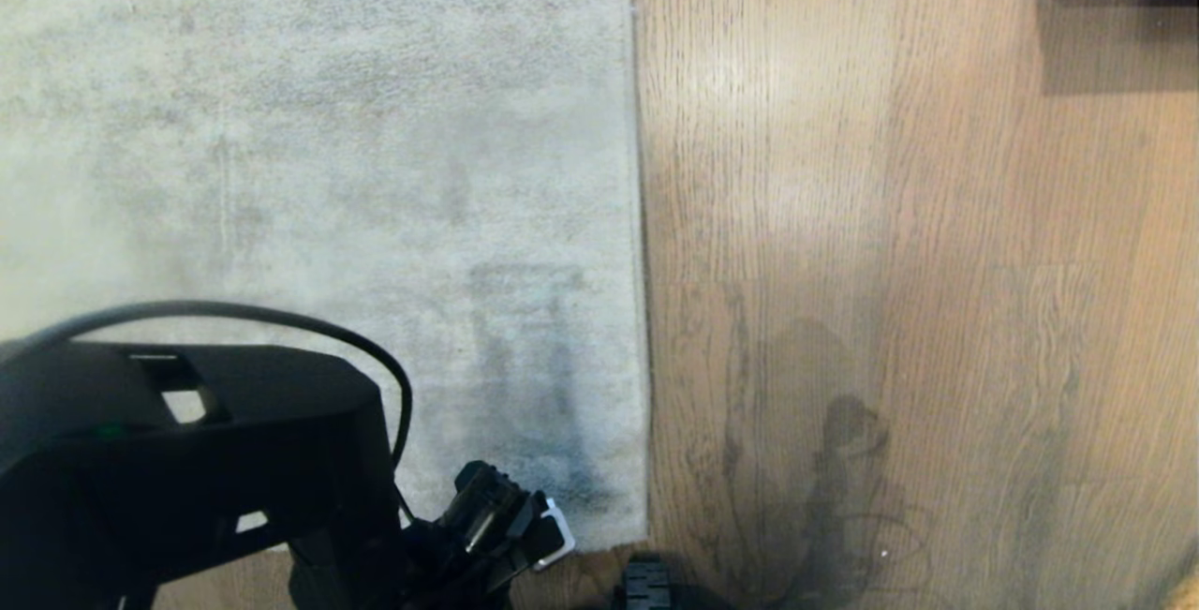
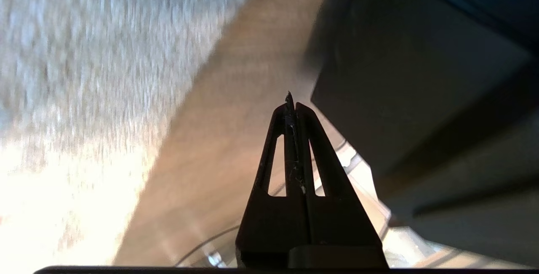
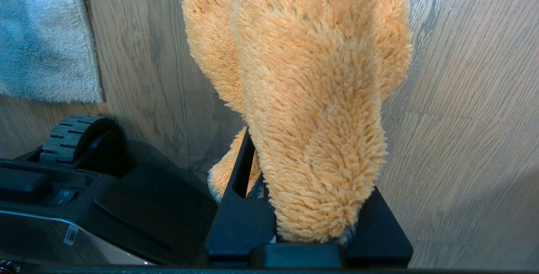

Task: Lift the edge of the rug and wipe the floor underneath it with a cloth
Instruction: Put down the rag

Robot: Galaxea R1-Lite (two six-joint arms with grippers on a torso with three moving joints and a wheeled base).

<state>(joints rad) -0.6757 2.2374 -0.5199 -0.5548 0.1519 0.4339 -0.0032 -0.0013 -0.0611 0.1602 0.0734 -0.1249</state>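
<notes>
Head view: rug (image 1: 309, 170) lies flat, covering the left half; rug edge (image 1: 641, 216) runs straight up the middle, near corner at the bottom. Floor (image 1: 890, 263) to the right, brown wood-grain planks with a light sheen. Left arm low at the rug's near corner; its end effector tip is hidden here. Nothing lifted yet, so I'd call this the approach to the edge.

Left wrist view: left end effector (image 2: 291, 101) closed, black fingers pressed together, nothing between them, held over a strip of floor with blurred pale pile just beside it. Dark robot body beyond. Next move, I judge: open the fingers, get one under the thin border at the near corner, pinch and raise it.

Right wrist view: right end effector (image 3: 294, 206) gripping the cloth (image 3: 303, 89), a shaggy mustard-tan rag with long soft fibres that drapes over the fingers and hides them. It hangs above bare floor, well apart from the rug corner. A ridged black wheel (image 3: 69, 137) and the robot base sit near. Wiping waits on the lift.
</notes>
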